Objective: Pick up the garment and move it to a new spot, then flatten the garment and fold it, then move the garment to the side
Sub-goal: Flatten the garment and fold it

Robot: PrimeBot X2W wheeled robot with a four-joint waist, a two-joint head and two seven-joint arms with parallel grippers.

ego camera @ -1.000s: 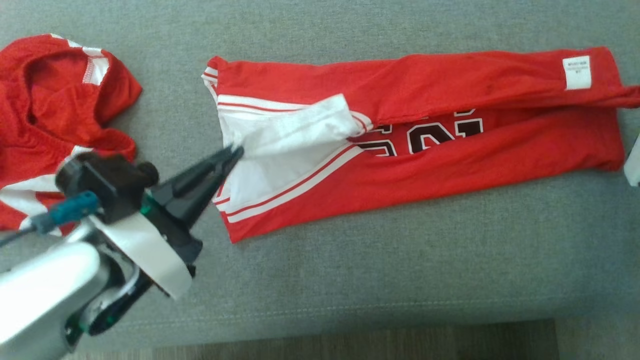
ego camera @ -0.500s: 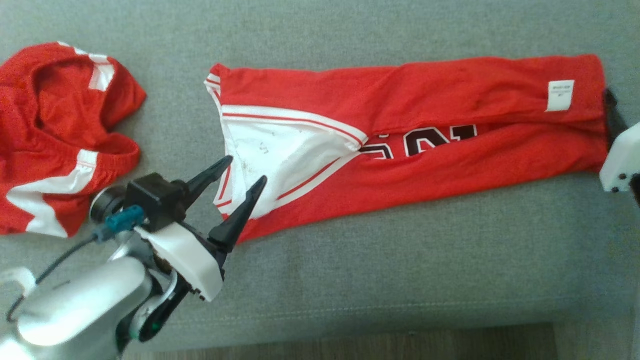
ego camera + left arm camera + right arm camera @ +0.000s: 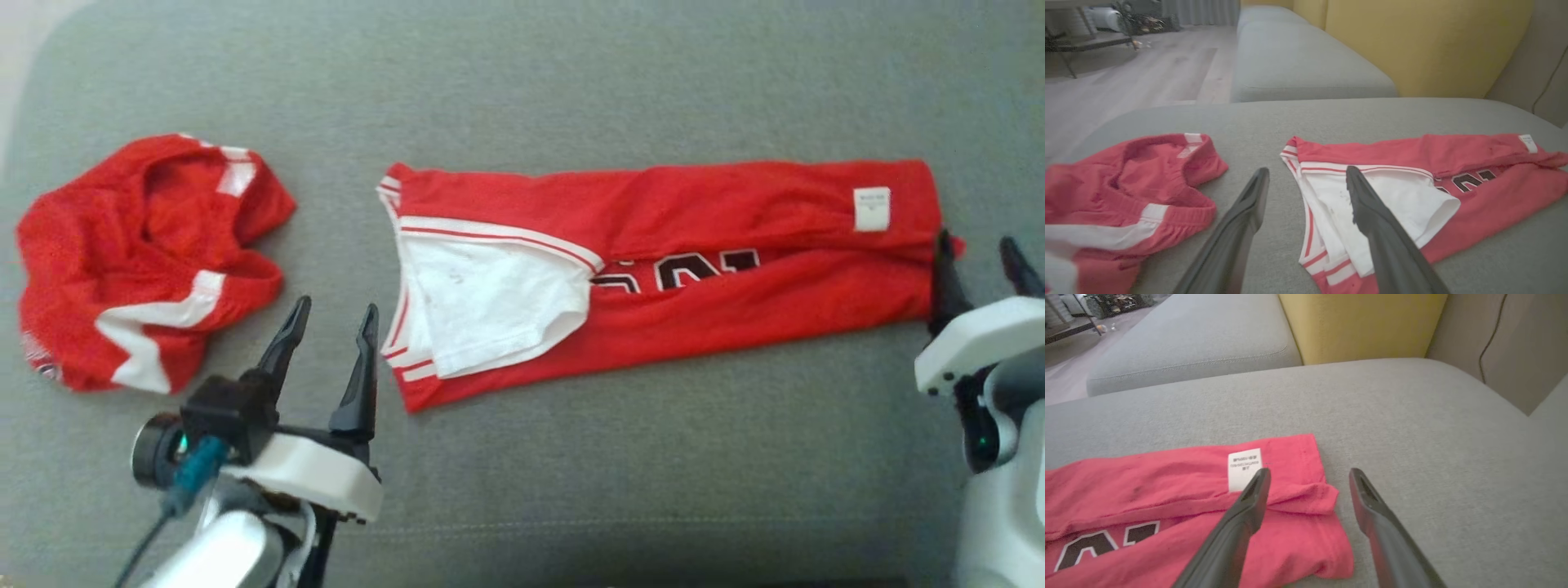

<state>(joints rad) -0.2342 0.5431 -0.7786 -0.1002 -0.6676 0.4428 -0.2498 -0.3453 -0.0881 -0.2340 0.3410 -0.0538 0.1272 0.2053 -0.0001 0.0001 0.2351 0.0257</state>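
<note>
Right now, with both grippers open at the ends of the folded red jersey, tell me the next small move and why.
Probably lower the right gripper onto the right end of the jersey and close on it, to carry that end leftward. The jersey lies as a long strip, folded lengthwise but not across, and the right gripper stands open at that edge.

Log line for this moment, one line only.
left gripper: open, empty | right gripper: open, empty | jersey: folded lengthwise, lying on cushion
</note>
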